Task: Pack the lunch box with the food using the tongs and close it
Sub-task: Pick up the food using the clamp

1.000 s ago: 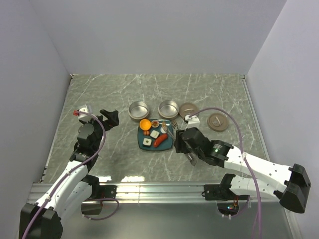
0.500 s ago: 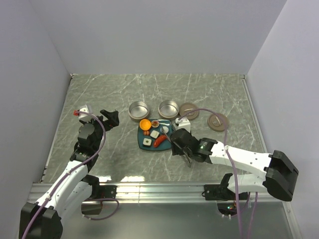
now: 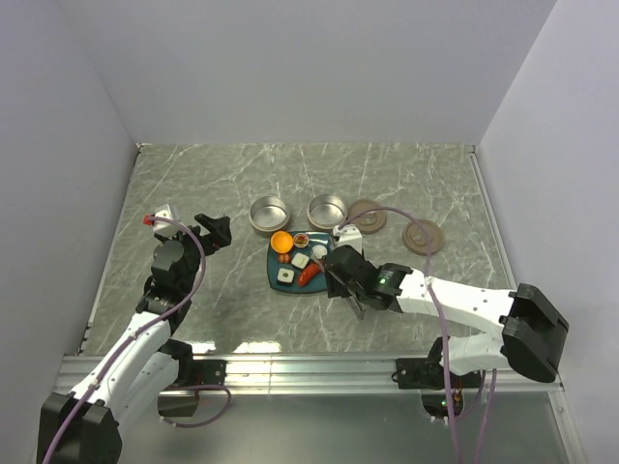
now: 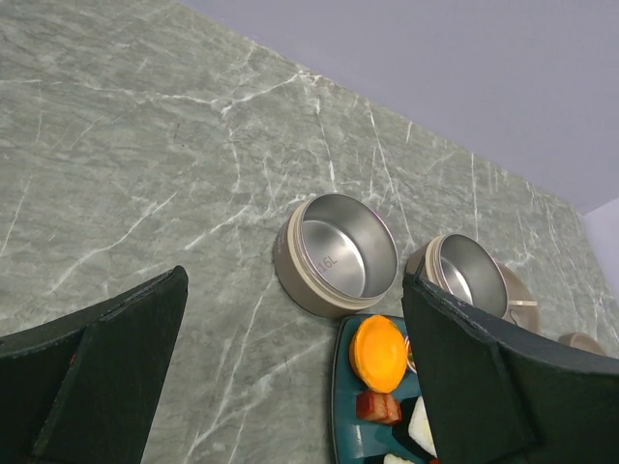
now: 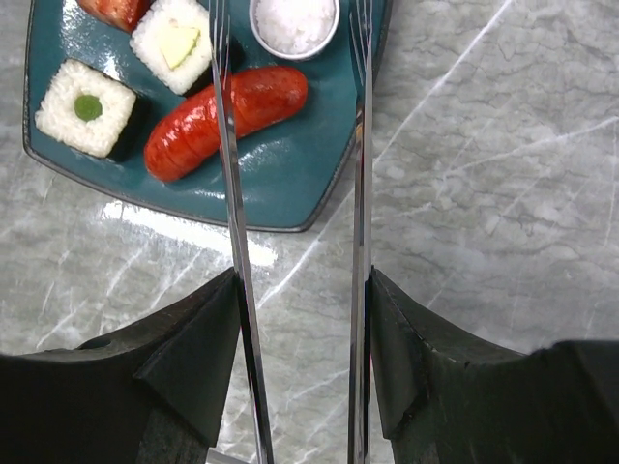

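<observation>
My right gripper [image 5: 302,290] holds the tongs [image 5: 228,164], one silvery arm pressed against each finger. The tongs' arms stand apart and reach over the near right corner of the teal plate [image 5: 280,184]. One arm crosses the red sausage [image 5: 193,135]; the other runs along the plate's right rim. On the plate also lie white rice blocks [image 5: 87,108], a small white cup [image 5: 295,21] and an orange round piece [image 4: 379,353]. From above, the right gripper [image 3: 340,275] sits just right of the plate [image 3: 275,280]. My left gripper [image 3: 213,230] hovers open and empty at the left.
Two round steel tins [image 3: 269,214] [image 3: 327,211] stand open behind the plate. Their two brown lids [image 3: 368,215] [image 3: 422,236] lie to the right. The marble table [image 3: 222,184] is walled at the back and on both sides.
My right arm has swung a little left, bringing the tongs lower over the plate's right part. The left arm has not moved.
</observation>
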